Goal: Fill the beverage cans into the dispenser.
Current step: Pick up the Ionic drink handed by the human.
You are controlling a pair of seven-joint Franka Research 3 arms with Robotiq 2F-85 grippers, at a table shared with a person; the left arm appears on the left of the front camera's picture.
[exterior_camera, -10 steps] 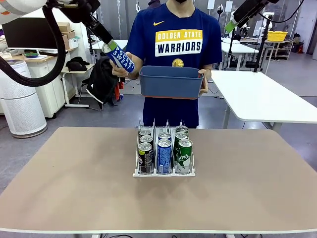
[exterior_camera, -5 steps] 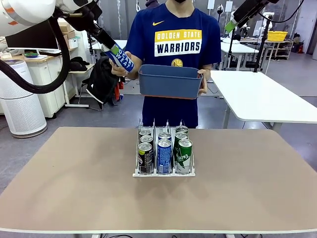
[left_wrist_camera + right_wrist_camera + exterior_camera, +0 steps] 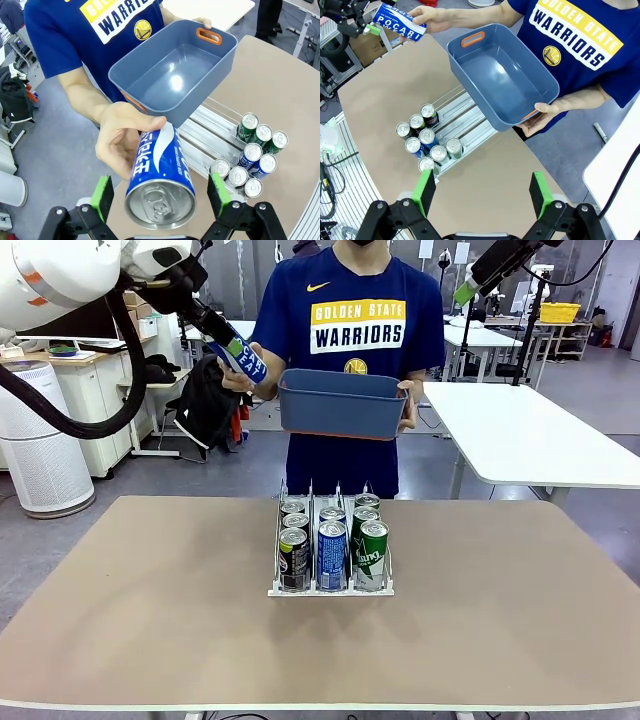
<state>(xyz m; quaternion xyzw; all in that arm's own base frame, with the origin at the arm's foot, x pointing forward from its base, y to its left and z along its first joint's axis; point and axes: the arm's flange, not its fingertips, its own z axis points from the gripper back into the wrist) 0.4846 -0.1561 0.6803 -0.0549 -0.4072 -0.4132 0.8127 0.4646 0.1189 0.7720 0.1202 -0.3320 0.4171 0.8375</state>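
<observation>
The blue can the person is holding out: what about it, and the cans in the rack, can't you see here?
- Blue can: left wrist view, the person's hand covers its far side; front view crops its lettering.
- Dispenser: front view, front cans hide those behind.
- Left gripper: pads flank the can; contact unclear.

Front faces person; wrists overlook shared dispenser (image 3: 330, 555).

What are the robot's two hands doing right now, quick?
Left hand: open around the blue can, which the person's hand holds out.
Right hand: open, holding nothing, high above the table.
</observation>
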